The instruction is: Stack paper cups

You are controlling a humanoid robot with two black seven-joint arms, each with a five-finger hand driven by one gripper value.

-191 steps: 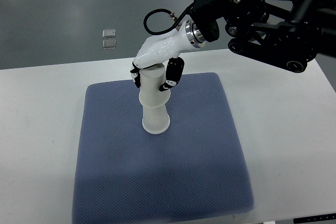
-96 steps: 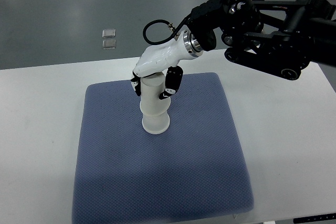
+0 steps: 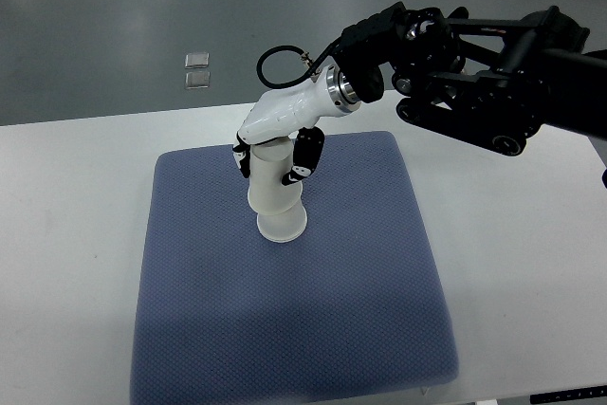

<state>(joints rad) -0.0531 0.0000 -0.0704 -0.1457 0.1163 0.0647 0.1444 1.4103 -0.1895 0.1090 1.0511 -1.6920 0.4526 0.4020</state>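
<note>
An upside-down white paper cup (image 3: 282,220) stands on the blue mat (image 3: 294,301), its wide rim down. A second white cup (image 3: 272,175) sits inverted over it, pushed most of the way down. My right hand (image 3: 273,156), white with black fingertips, comes in from the upper right and grips this upper cup from above, fingers curled around its sides. The top of the upper cup is largely visible just below the palm. The left arm does not show.
The blue mat lies on a white table (image 3: 66,234). Two small clear squares (image 3: 197,68) lie on the grey floor beyond the table's far edge. The black right arm (image 3: 474,73) spans the upper right.
The right hand has pressed the upper cup lower onto the bottom cup; the stack is shorter now. The arm shifted slightly left.
</note>
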